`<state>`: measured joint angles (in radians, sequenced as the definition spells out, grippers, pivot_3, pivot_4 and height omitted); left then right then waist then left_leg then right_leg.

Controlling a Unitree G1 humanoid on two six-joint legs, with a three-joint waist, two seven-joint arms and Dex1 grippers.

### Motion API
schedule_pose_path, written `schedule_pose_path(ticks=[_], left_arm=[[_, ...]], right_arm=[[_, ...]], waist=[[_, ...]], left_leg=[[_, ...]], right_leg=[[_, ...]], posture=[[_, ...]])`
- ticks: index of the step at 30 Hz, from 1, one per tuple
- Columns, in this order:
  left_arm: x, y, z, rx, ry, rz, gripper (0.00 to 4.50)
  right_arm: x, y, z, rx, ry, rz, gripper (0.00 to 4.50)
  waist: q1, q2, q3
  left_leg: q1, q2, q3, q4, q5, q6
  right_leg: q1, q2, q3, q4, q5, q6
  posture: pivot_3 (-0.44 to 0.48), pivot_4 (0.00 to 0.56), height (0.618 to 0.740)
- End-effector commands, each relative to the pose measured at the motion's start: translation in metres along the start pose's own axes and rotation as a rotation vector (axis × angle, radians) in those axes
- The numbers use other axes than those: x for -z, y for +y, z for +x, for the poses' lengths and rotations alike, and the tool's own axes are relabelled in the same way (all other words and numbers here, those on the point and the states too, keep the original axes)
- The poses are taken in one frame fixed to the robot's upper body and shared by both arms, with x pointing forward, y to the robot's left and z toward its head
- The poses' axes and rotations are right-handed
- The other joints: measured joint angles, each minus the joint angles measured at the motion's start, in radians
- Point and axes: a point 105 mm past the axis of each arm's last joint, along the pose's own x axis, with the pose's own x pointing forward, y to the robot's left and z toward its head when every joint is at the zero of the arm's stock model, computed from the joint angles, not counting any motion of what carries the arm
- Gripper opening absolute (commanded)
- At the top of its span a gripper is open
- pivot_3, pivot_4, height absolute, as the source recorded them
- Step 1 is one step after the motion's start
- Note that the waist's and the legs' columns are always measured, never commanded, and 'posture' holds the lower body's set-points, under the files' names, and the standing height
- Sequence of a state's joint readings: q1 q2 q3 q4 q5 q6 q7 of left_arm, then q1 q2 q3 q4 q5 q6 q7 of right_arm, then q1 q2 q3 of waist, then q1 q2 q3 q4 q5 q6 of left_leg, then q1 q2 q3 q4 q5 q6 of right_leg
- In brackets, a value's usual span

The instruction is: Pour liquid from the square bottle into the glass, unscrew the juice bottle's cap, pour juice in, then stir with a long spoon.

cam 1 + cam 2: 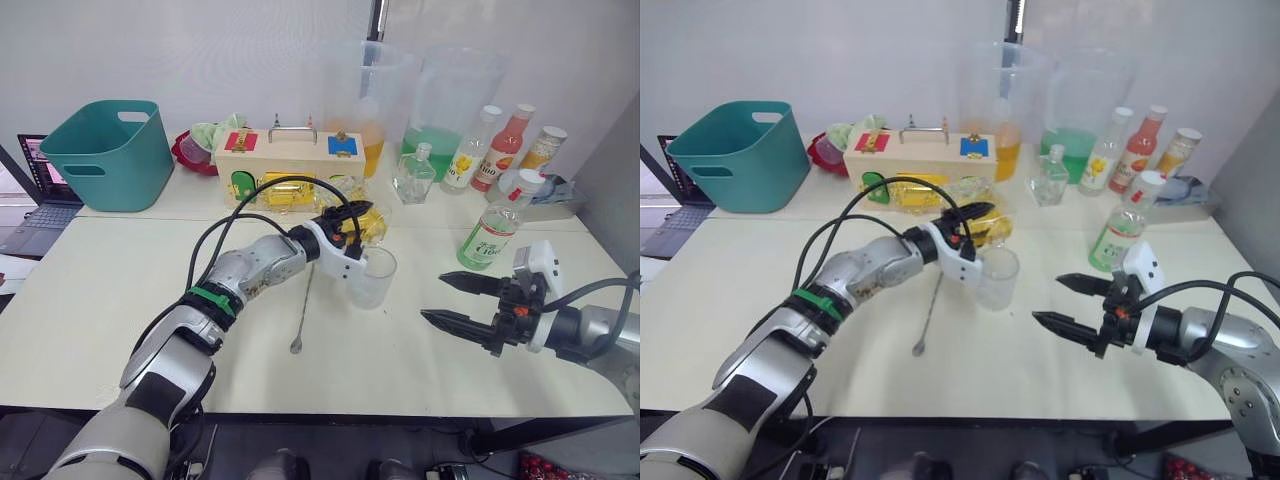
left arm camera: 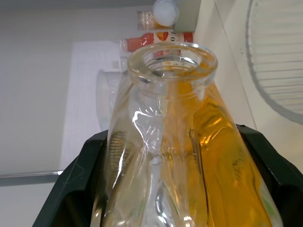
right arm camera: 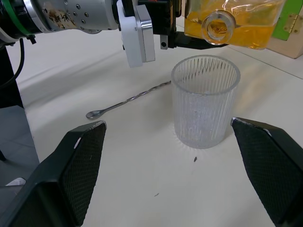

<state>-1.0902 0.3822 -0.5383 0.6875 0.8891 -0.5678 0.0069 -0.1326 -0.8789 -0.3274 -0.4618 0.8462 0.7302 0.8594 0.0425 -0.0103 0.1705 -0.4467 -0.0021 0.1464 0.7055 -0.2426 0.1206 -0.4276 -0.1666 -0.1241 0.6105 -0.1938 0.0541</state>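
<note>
Currently left tool [image 1: 347, 226] is clamped on the square bottle [image 3: 236, 21], tipped near-horizontal, open mouth just above the glass [image 1: 372, 277] rim. Right tool [image 1: 462, 301], fingers wide apart, hovers beside glass w/o touching. Tip slowly, keep mouth over rim. Glass looks empty; bottle holds amber liquid. Juice bottle [image 1: 491, 232] stands capped behind on bench [image 1: 90, 300]; long spoon [image 1: 301, 308] lies left of glass.

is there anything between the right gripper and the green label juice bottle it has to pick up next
Nothing visible stands in the way. The right gripper, jaws open, hovers over bare table, and the juice bottle stands upright just beyond it. The glass sits off toward the left gripper, outside that path.
</note>
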Motion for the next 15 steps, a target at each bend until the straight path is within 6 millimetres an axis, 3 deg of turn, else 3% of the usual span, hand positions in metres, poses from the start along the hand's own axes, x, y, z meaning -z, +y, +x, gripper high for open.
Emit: schedule_pose_path(ticks=[1, 15], left_arm=[[-0.0047, 0.0382, 0.0064, -0.130, -0.037, 0.057, 2.80], [-0.0055, 0.0355, 0.0077, -0.127, -0.034, 0.098, 2.80]], right_arm=[[-0.0069, 0.0002, -0.0010, 0.004, -0.022, -0.021, 4.47], [-0.0076, -0.0007, -0.0013, 0.008, -0.025, -0.025, 4.47]], waist=[[0.000, 0.000, 0.000], [0.000, 0.000, 0.000]], left_leg=[[0.000, 0.000, 0.000, 0.000, 0.000, 0.000], [0.000, 0.000, 0.000, 0.000, 0.000, 0.000]], right_leg=[[0.000, 0.000, 0.000, 0.000, 0.000, 0.000], [0.000, 0.000, 0.000, 0.000, 0.000, 0.000]], posture=[[0.000, 0.150, 0.740], [0.000, 0.150, 0.740]])
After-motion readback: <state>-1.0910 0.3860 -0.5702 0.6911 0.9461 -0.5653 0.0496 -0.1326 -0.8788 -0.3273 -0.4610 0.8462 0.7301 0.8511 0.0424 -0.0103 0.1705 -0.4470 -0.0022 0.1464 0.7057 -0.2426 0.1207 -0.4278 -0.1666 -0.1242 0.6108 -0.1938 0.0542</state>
